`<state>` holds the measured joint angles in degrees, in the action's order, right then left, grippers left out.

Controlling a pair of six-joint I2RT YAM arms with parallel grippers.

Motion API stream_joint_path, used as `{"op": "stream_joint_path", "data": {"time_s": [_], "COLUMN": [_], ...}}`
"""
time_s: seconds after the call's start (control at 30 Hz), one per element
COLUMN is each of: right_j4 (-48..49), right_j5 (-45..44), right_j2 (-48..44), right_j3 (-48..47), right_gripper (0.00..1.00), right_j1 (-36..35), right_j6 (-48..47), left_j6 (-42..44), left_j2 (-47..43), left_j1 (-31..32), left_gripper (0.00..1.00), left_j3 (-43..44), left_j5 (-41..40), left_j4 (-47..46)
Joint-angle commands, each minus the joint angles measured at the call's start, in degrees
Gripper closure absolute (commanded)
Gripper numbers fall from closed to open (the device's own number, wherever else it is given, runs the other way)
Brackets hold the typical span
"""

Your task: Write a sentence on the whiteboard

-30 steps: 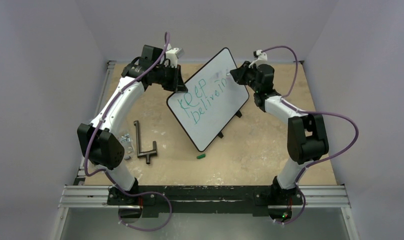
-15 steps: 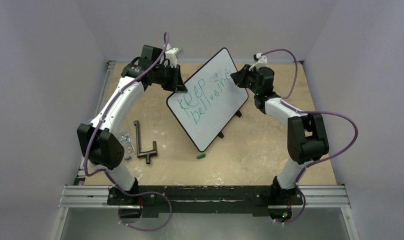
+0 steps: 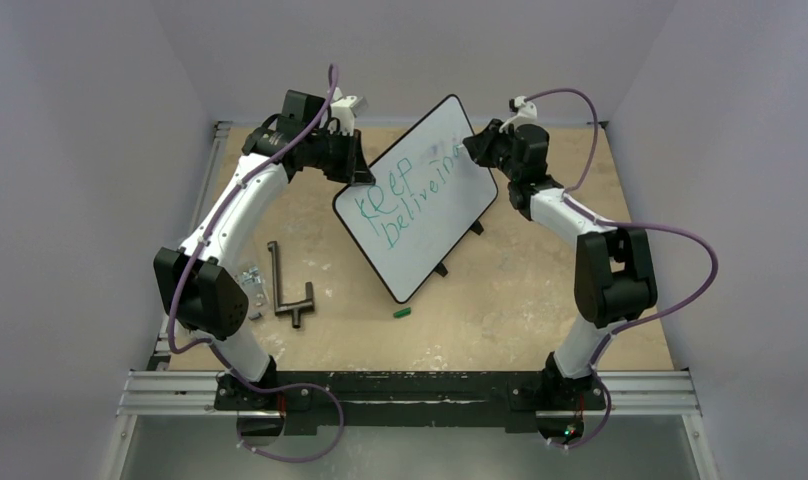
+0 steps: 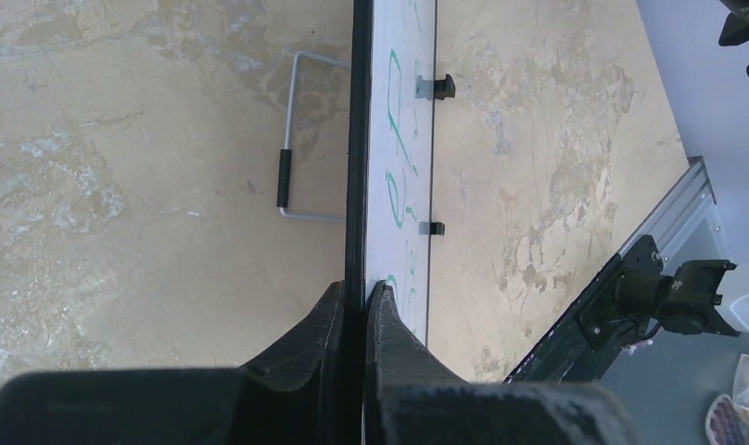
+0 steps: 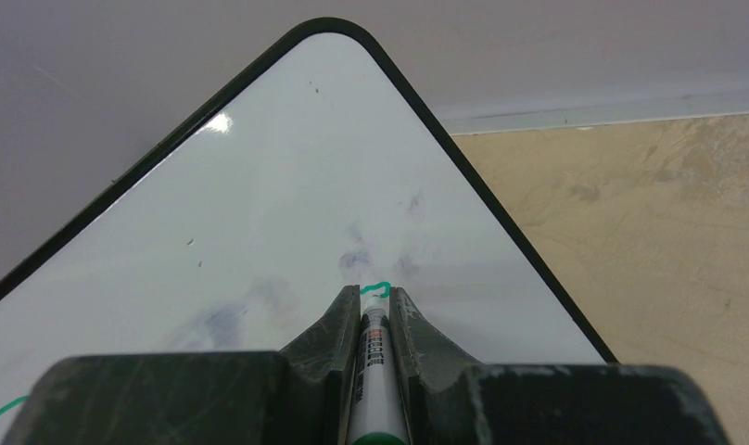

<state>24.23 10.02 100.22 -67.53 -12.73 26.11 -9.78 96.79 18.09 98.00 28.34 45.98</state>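
The whiteboard (image 3: 420, 195) stands tilted at mid table, a white panel in a thin black frame. Green lettering, the sentence (image 3: 405, 198), runs over it in two lines. My left gripper (image 3: 358, 172) is shut on the board's left edge; in the left wrist view its black fingers (image 4: 354, 301) pinch the frame of the whiteboard (image 4: 403, 130) seen edge-on. My right gripper (image 3: 470, 150) is shut on a white marker (image 5: 375, 366), its tip on the whiteboard (image 5: 287, 185) beside a fresh green stroke (image 5: 376, 288) near the board's far corner.
A dark T-shaped metal tool (image 3: 285, 285) and small metal bits (image 3: 252, 280) lie at the left. A green marker cap (image 3: 402, 312) rests in front of the board. A wire handle (image 4: 297, 139) lies behind the board. Walls close off three sides.
The right gripper has shifted a little along the board's far edge with the marker, adding a stroke at the second line's end. The left arm and board have stayed put.
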Motion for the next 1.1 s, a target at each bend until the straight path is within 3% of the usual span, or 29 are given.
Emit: {"op": "stream_joint_path", "data": {"time_s": [0.0,0.27,1.07], "right_j4": [0.2,0.2,2.7], "right_j5": [-0.8,-0.3,-0.2], "right_j2": [1.2,2.0,-2.6], "right_j3": [-3.8,-3.9,8.1], "right_gripper": [1.0,1.0,1.0], "right_j1": [-0.4,-0.5,-0.5], "right_j6": [-0.2,-0.1,0.0], "left_j6": [6.6,6.7,6.7], "left_j2": [-1.9,-1.8,-2.1], "left_j1": [-0.9,-0.9,-0.9], "left_gripper": [1.0,1.0,1.0], "left_j3": [-0.3,-0.3,-0.3], "left_j5": [-11.9,-12.2,-12.4], "left_j4": [1.2,1.2,1.3]}}
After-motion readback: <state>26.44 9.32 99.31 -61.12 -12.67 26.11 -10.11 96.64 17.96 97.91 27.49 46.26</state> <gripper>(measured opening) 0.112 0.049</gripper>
